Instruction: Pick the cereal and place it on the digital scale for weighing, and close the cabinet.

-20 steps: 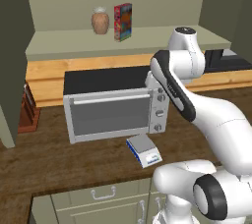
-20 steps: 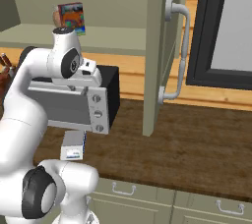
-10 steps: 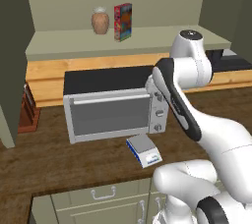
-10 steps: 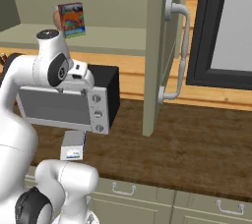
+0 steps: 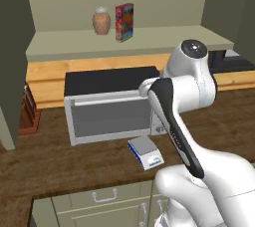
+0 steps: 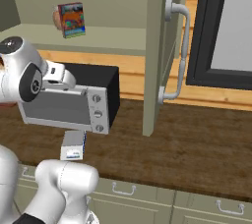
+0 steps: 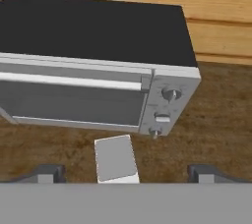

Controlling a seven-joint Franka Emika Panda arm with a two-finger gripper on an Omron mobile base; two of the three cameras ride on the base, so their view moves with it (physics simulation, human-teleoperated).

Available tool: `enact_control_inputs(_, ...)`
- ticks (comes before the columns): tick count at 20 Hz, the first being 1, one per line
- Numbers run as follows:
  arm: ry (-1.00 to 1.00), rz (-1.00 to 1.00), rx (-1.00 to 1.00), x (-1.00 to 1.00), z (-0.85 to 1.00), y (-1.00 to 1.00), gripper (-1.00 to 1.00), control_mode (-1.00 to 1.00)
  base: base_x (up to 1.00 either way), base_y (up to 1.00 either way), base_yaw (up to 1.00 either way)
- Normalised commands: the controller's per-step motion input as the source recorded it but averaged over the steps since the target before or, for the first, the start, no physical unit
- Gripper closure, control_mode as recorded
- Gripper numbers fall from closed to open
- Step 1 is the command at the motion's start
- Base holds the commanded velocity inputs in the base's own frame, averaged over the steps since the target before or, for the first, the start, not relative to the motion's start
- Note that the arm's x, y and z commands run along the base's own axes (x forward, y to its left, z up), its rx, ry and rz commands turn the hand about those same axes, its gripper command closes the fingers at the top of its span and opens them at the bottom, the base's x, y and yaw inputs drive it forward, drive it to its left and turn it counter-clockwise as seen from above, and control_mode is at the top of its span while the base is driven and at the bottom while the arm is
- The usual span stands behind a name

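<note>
standing on open cabinet (image 6: 156, 46) shelf: cereal (image 5: 124, 22) beside brown vase (image 5: 101, 21) (print on box too small to read). arm elbow swung lower, further right than half-second ago. digital scale (image 7: 115, 158) bare, before toaster oven (image 7: 93, 66). gripper (image 7: 125, 173) fingertips wide apart, nothing held.
</note>
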Motion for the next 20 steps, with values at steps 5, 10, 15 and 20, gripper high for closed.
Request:
enact_control_inputs(5,-0.1,-0.04,0.0,-0.28,0.38,0.18,-1.0,-1.0,0.0,0.0,0.0)
enact_control_inputs(10,-0.09,-0.05,0.0,-0.13,0.38,0.17,-1.0,-1.0,0.0,0.0,0.0)
enact_control_inputs(15,-0.11,-0.09,0.0,-0.04,0.41,0.14,-1.0,-1.0,0.0,0.0,0.0)
enact_control_inputs(20,-0.11,-0.04,0.0,0.0,0.61,0.09,-1.0,-1.0,0.0,0.0,0.0)
